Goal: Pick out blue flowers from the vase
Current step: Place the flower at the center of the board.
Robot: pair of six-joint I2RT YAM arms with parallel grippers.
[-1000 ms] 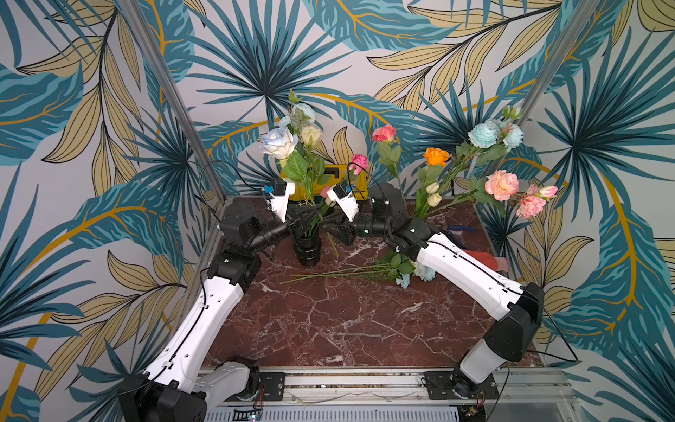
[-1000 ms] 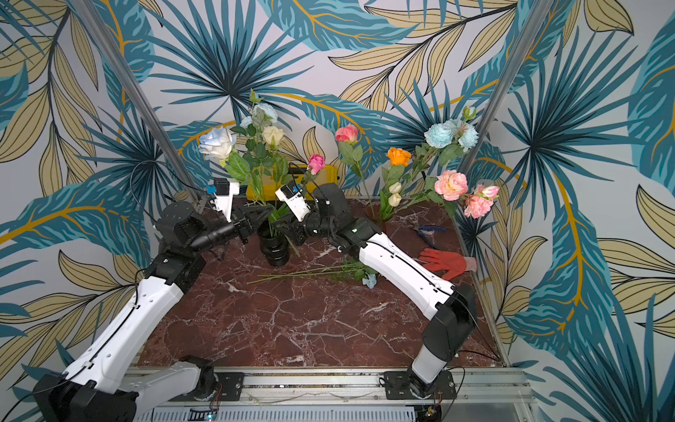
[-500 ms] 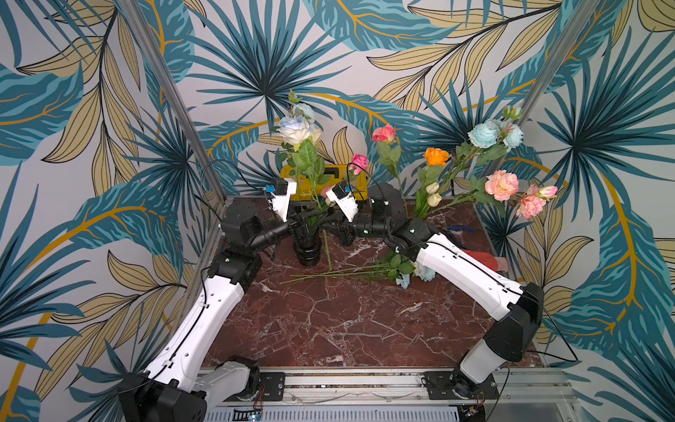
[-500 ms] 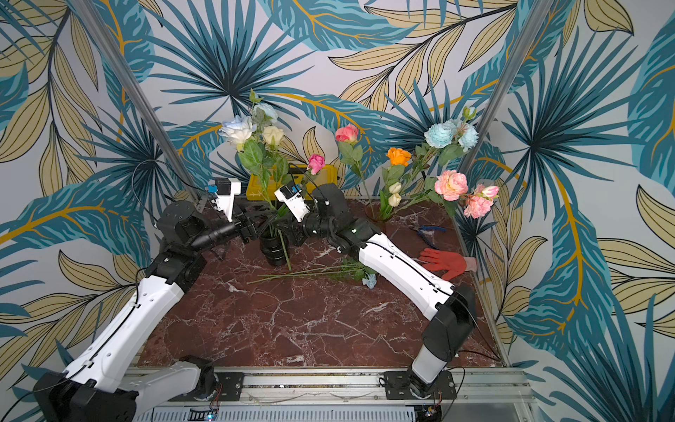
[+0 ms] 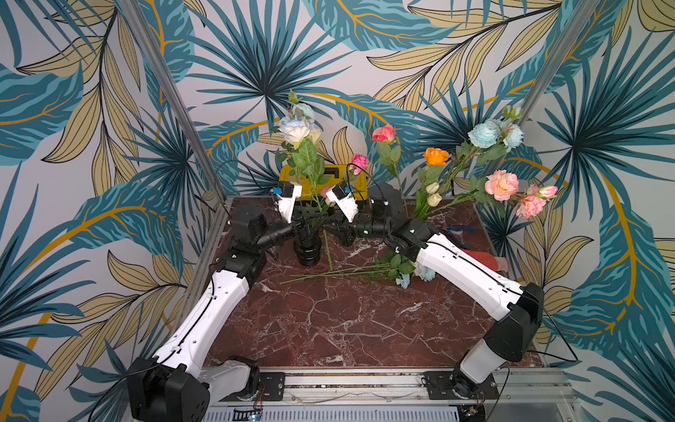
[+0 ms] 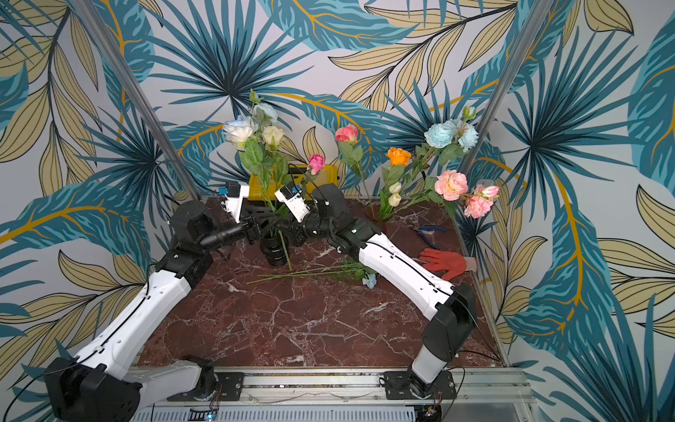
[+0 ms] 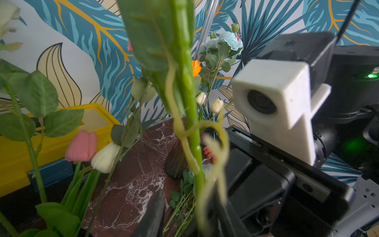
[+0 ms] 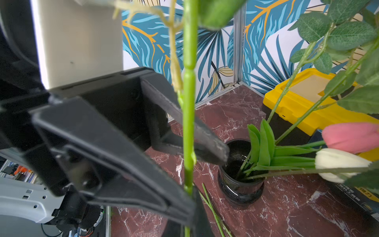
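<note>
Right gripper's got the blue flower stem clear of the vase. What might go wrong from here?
Only the right gripper pinches the thin stem; the top-heavy blue flower could pivot or slip.
The left gripper, jaws apart around the stem, sits close: either arm's move could bump the other or the black vase.
Its leaves look mingled with the cream rose, so pulling away might drag that along.

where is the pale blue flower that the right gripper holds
In both top views the pale blue flower stands roughly upright at the back left of the table, its stem shut in the right gripper just beside the black vase.
</note>
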